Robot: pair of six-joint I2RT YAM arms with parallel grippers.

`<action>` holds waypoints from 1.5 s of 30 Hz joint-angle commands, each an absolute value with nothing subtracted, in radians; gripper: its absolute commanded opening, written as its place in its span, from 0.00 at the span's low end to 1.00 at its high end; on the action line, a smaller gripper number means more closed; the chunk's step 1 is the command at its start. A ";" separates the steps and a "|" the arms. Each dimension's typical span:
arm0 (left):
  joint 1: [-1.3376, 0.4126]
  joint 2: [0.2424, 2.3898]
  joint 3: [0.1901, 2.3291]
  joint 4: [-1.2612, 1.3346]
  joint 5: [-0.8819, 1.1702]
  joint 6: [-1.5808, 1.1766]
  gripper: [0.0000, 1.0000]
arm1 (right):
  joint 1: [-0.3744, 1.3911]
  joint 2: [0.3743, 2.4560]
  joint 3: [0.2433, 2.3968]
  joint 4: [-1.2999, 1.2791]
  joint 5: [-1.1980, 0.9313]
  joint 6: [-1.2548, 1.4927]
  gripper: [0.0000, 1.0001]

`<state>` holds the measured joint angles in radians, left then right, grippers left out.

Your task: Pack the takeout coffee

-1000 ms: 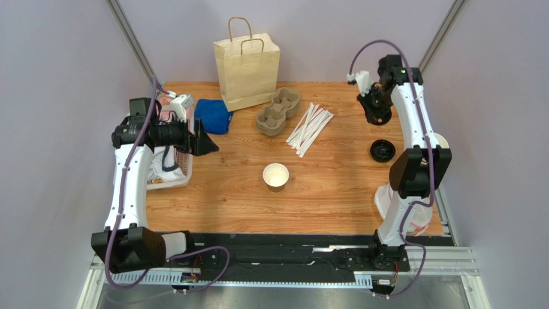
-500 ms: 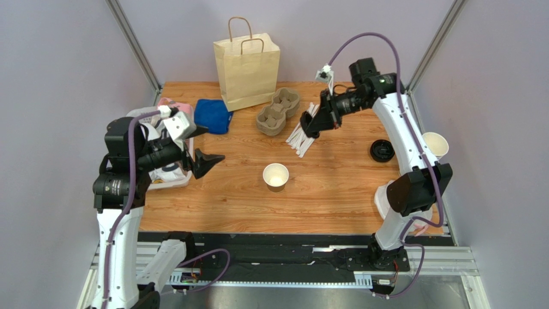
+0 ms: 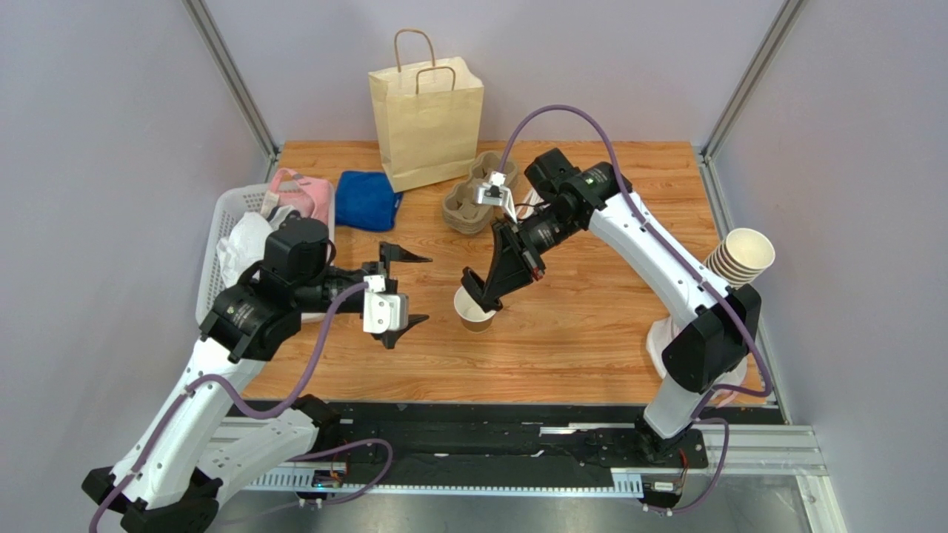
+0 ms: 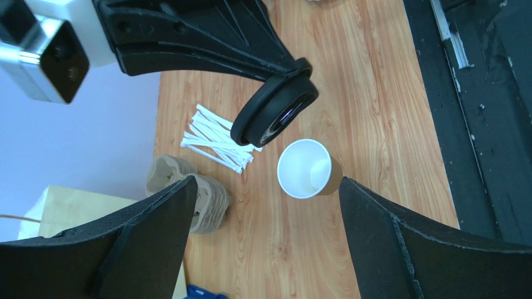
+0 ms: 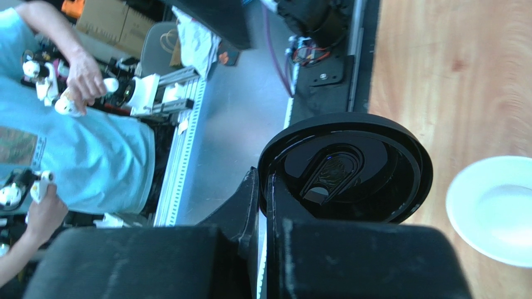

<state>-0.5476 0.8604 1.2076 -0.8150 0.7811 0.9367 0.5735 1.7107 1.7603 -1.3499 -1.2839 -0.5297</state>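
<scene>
Wooden worktop (image 3: 579,333): right jaws gripping round black plastic lid (image 5: 345,167), now over centre-frame lidless tan paper cup (image 4: 309,169); left jaws open, swung in from left.

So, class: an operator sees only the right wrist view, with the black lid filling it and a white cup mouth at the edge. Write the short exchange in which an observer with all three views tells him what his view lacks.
Operator: How does my lid sit to the cup?
Observer: In the left wrist view the lid is tilted beside the rim of the cup, not seated on it.
Operator: And where is the other arm?
Observer: The left pincer hovers open to the left of the cup, holding nothing.
</scene>
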 commanded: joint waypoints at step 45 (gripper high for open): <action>-0.549 0.910 0.922 -0.154 0.827 -0.351 0.11 | 0.342 1.490 1.827 -1.076 -0.591 -0.184 0.83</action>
